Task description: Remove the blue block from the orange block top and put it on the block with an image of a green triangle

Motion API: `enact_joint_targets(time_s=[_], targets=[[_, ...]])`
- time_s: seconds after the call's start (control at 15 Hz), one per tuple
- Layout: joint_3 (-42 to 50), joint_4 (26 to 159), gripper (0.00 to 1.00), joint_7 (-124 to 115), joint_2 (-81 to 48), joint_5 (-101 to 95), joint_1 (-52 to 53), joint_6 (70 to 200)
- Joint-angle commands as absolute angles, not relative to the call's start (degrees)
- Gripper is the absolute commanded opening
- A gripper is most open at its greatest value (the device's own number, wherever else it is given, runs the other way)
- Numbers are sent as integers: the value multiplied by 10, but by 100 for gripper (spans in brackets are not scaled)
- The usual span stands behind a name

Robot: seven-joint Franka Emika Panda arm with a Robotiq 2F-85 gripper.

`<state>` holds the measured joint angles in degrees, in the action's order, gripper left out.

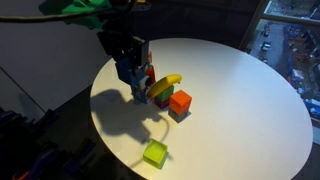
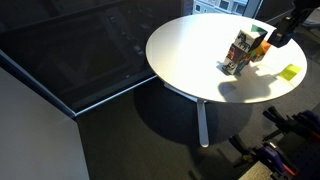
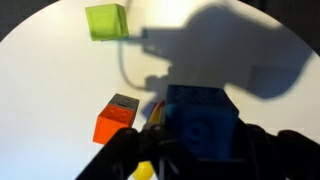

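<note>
While clamped on the blue block (image 3: 205, 112), pressed the gripper (image 3: 198, 145) against flat opposite faces. Looked light, rigid, slippery

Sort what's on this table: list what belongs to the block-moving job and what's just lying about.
Job: blue block, held in the end effector; orange block. Which block bears the green triangle cannot be told.
Lying about: lime-green block; yellow piece.
</note>
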<state>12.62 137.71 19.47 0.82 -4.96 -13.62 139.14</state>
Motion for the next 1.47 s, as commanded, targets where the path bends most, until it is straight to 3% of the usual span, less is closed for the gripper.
enact_joint_targets(time_s=[0.0,0.53,1.4], targets=[[125,1360,29,180,45,-52,-129,1338],[115,1279,29,131,48,-40,-112,1257],[89,1212,29,54,-14,-43,-90,1261]])
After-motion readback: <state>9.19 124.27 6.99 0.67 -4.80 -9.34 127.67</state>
